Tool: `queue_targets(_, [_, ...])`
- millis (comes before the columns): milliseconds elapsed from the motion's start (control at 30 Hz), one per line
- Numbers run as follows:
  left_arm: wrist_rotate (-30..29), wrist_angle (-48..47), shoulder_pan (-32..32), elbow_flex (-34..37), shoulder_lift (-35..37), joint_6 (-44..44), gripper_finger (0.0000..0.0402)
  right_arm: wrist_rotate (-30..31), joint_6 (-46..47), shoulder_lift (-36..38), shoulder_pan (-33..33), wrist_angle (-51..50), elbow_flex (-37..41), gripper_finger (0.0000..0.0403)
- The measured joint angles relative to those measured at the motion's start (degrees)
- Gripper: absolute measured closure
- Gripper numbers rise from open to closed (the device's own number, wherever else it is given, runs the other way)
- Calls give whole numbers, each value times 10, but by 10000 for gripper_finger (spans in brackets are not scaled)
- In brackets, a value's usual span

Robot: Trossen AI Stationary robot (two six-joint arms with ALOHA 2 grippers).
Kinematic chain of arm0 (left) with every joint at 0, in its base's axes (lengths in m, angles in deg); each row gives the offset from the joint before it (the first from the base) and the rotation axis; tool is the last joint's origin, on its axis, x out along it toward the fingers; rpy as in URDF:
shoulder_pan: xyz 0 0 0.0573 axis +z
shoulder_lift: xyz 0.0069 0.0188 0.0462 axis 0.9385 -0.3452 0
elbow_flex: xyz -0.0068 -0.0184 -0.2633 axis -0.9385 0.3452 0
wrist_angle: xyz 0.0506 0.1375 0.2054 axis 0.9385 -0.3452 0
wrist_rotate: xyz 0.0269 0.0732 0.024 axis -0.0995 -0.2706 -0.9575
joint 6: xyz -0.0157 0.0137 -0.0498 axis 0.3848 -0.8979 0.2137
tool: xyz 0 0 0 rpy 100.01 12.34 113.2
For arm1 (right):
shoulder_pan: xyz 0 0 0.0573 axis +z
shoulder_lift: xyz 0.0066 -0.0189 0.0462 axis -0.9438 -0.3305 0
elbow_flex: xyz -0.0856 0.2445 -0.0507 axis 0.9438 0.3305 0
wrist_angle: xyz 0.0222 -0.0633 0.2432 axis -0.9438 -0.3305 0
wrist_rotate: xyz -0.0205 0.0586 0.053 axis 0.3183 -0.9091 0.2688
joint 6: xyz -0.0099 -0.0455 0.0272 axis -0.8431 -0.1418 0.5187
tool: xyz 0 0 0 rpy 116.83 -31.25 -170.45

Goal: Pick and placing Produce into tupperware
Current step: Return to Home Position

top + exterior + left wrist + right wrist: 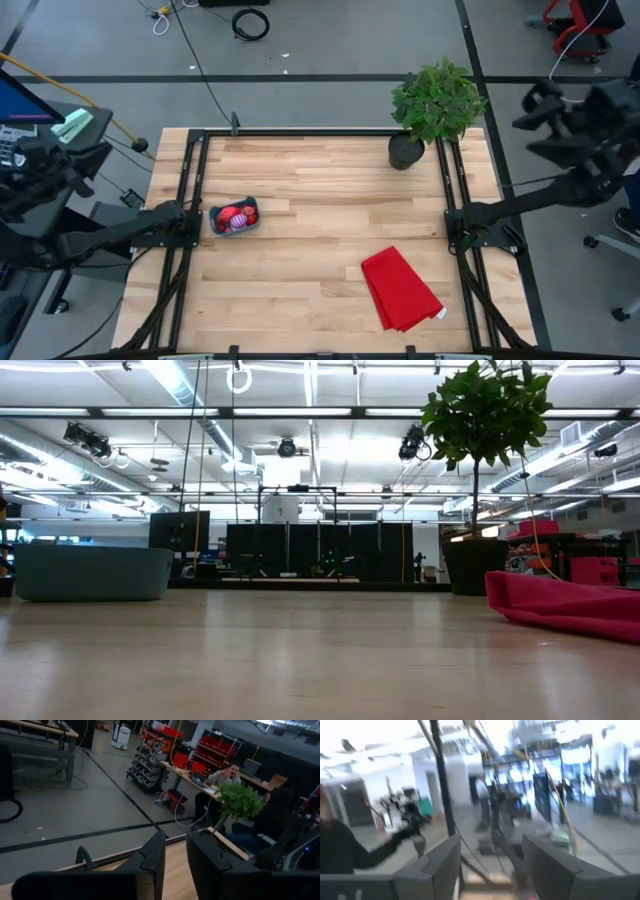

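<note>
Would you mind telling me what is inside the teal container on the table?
Several red pieces and one purple-and-white round piece fill the teal container; anything beneath them is hidden.

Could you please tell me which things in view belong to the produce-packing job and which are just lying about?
Part of the job:
blue container, near the table's left edge
red and pink fruit pieces, inside it
left claw and right claw, empty, arms parked at the table's sides

Just lying about:
red cloth, near the front
potted plant, far right corner
</note>
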Motion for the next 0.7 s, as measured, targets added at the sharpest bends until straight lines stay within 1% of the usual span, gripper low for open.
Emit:
queue_targets(67, [-1,10,0,0,0,-8,314,-6,2,23,0,49,54,181])
queue_targets(167, [0,27,0,-1,0,-23,312,-5,16,46,0,80,155,183])
queue_targets(367, [0,40,0,-1,0,-34,318,-6,47,107,0,234,332,182])
queue_targets(467, [0,40,0,-1,0,-35,321,-5,67,128,0,280,413,182])
queue_targets(567, [0,40,0,-1,0,-36,319,-5,76,151,0,365,492,183])
queue_targets(700, [0,40,0,-1,0,-36,314,-12,100,189,0,503,603,183])
